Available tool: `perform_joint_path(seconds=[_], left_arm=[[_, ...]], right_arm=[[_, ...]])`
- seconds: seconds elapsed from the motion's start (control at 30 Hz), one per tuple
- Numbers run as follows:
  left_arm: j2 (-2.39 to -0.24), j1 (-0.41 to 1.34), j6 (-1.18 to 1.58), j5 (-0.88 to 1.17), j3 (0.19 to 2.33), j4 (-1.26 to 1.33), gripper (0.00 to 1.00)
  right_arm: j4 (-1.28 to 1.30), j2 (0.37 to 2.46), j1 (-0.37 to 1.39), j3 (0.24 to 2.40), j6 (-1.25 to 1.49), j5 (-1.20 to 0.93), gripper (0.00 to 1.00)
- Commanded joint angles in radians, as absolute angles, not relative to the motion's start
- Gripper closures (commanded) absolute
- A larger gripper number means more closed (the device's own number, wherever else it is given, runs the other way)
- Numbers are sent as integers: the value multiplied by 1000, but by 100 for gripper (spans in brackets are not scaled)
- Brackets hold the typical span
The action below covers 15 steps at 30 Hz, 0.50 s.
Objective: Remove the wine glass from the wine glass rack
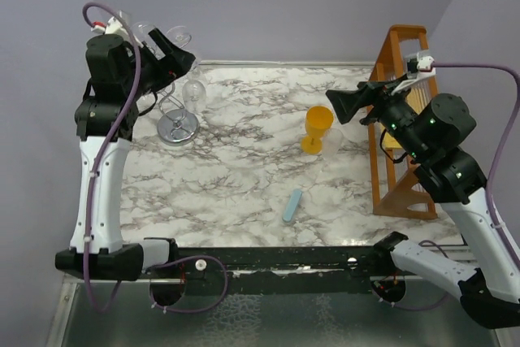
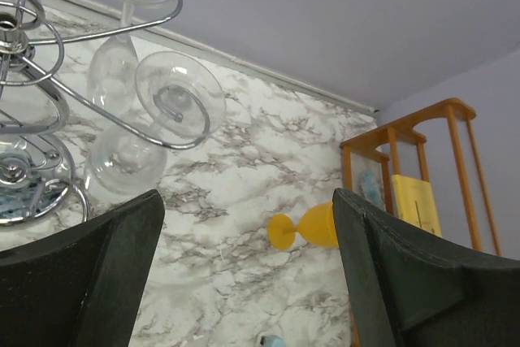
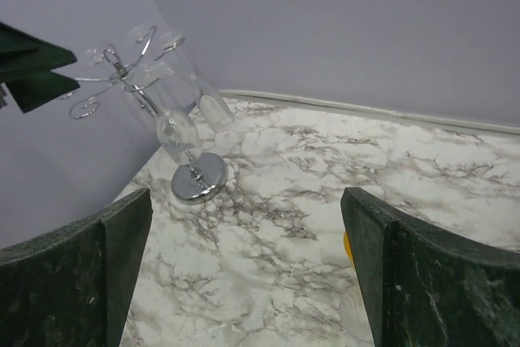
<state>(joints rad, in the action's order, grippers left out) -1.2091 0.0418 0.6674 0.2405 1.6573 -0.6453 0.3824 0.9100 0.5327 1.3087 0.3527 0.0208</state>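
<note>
My left gripper (image 2: 245,201) and right gripper (image 3: 246,201) both hold their jaws wide apart. If the left one bumps the wire rack (image 1: 178,126), it may tip and break the glass (image 2: 126,160).

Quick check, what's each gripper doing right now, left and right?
Left gripper: open, holding nothing.
Right gripper: open, holding nothing.

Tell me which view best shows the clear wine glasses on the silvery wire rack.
Left wrist: the clear wine glasses hang close, feet hooked on the silvery wire rack. Top external partly hides them behind the left arm. Right wrist shows them small and distant.
</note>
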Motion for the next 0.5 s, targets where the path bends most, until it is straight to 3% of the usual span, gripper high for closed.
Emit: perform_joint_path(seconds=[0.0,0.2,0.47], left_arm=[[-1319,42,589,240,1773,-687,15],[-1411,32,558,150,1844,-712,21],[-1497,-11,550,180,1868,-701,34]], right_arm=[[424,937,532,1339,235,-142,0],[522,955,532,1363,213,-149,0],[535,962,532,1352,191,-93,0]])
